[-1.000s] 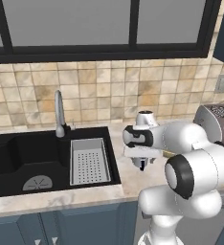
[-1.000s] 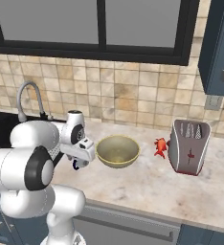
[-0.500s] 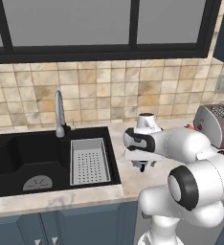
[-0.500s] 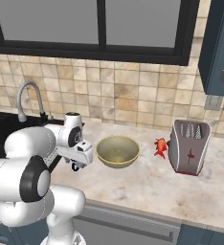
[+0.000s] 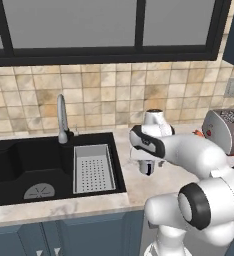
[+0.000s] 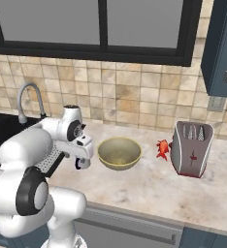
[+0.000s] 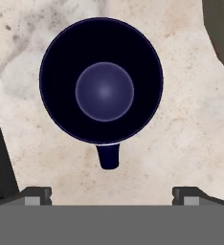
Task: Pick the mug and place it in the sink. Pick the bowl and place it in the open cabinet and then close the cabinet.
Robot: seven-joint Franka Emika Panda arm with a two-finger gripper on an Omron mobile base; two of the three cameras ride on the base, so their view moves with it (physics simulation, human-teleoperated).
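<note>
The gripper (image 7: 109,194) hangs over the counter (image 6: 149,186) with its jaws spread wide and empty. The mug (image 7: 101,80) stands upright directly below, between the sink (image 5: 34,167) and the bowl (image 6: 119,153), handle toward the fingertips (image 7: 37,194).

Mug (image 6: 78,163) mostly hidden behind hand, right base view | bowl (image 7: 222,33) cut by right edge, hand view: rim sliver only | cabinet (image 6: 222,48) cropped at right and top, inside not visible | sink (image 5: 24,165) cut off at left edge | red item (image 5: 198,133) beside knife block (image 5: 226,131) too small to identify
</note>
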